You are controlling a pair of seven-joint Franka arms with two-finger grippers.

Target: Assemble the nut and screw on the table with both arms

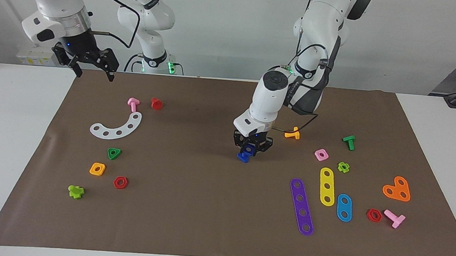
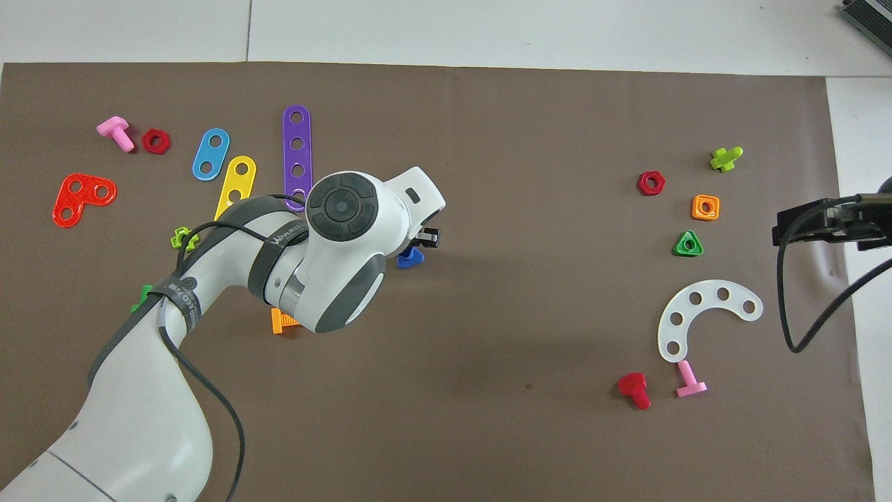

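Now the left gripper (image 1: 251, 148) pinches the nut (image 1: 249, 149) directly over the screw (image 1: 243, 157), which stands stem-up on the mat at mid-table, so alignment looks nearly vertical. An orange bolt (image 1: 292, 134) lies nearby, clear of the path. Waiting, the right gripper (image 1: 93, 68) hangs spread over the mat's corner.

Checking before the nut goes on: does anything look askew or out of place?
Nothing stands out. The left gripper holds the nut just above the screw on the mat; the right gripper waits open over the mat's corner.
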